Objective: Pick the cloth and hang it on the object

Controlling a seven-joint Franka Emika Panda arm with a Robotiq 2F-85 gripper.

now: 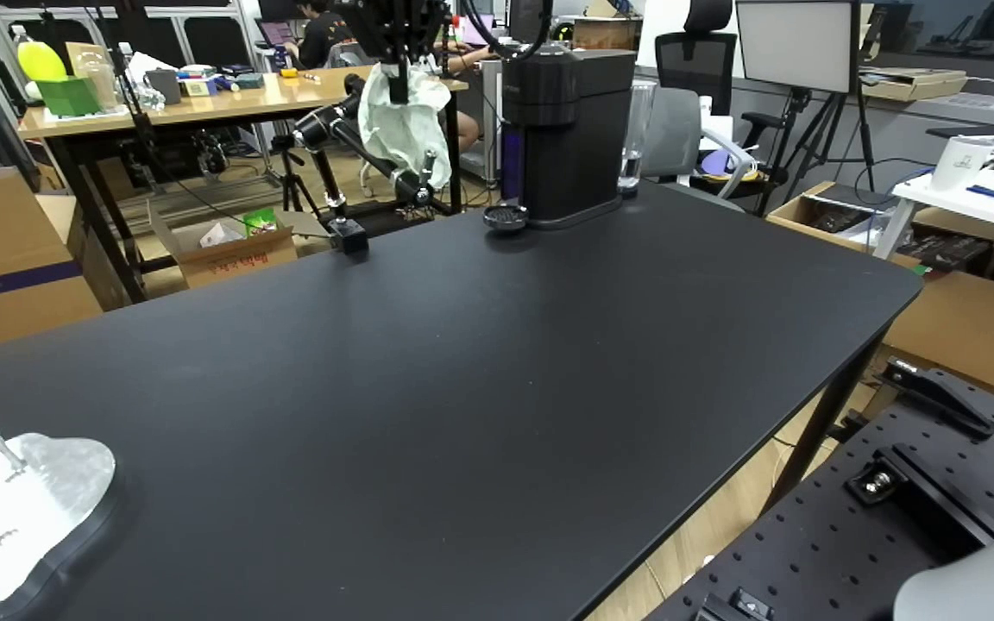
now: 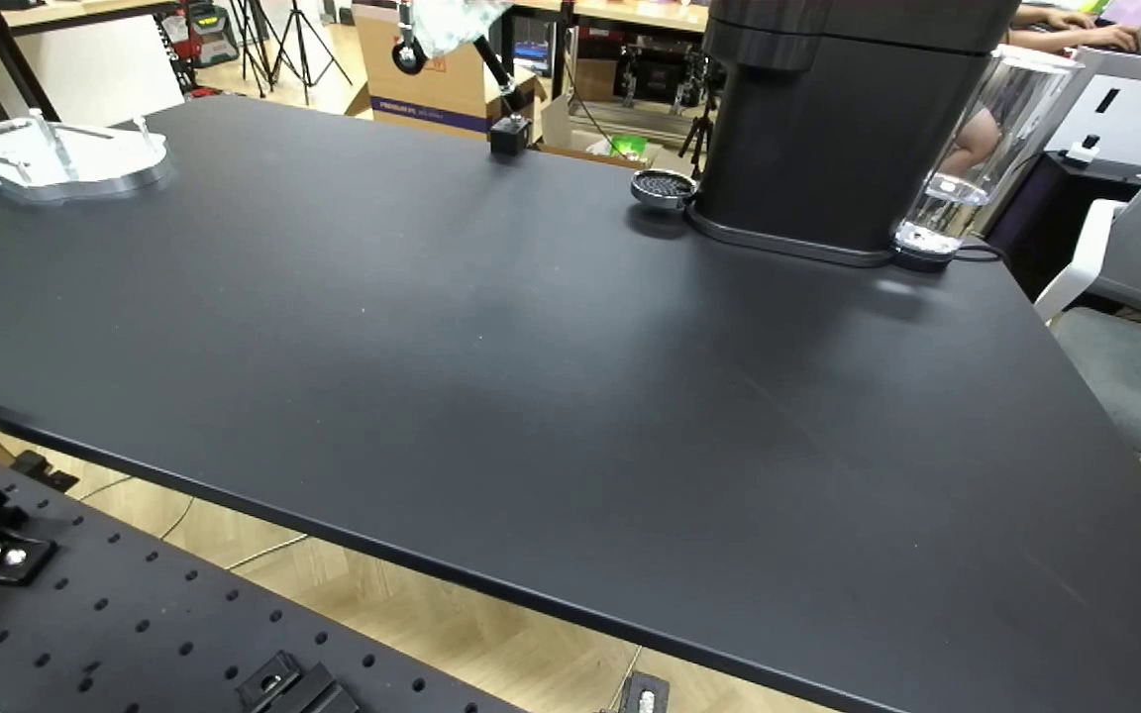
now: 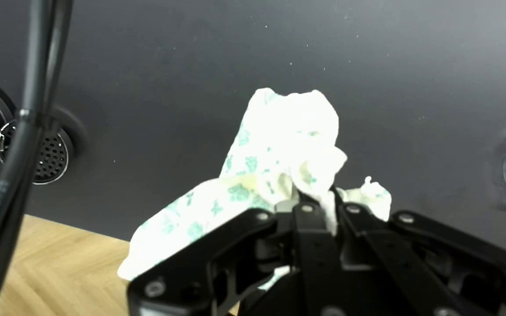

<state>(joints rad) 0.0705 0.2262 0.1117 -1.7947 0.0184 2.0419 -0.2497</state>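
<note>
Across most of both exterior views: dark table, a few pale specks and patches of sheen on it. Toward its far edge, top centre of an exterior view, a black machine with a round grille at its foot and a clear cylinder beside it. Lower left: pale metal plate with pegs. Lower right, past the near edge: perforated board. Wrist view, lower left: strip of wooden floor. Room behind is cluttered: wooden desk and cardboard boxes at upper left, a person in black at top, grey chair at upper right.

Gripper at top centre of an exterior view. Fingers almost together, grasping the cloth (white with green print; overexposed in the wrist view). It is bunched at the tips, a fold pinched between them, the rest hanging loose below. Cloth overlaps the jointed black stand at the far edge in both exterior views; whether the two touch, cannot tell
</note>
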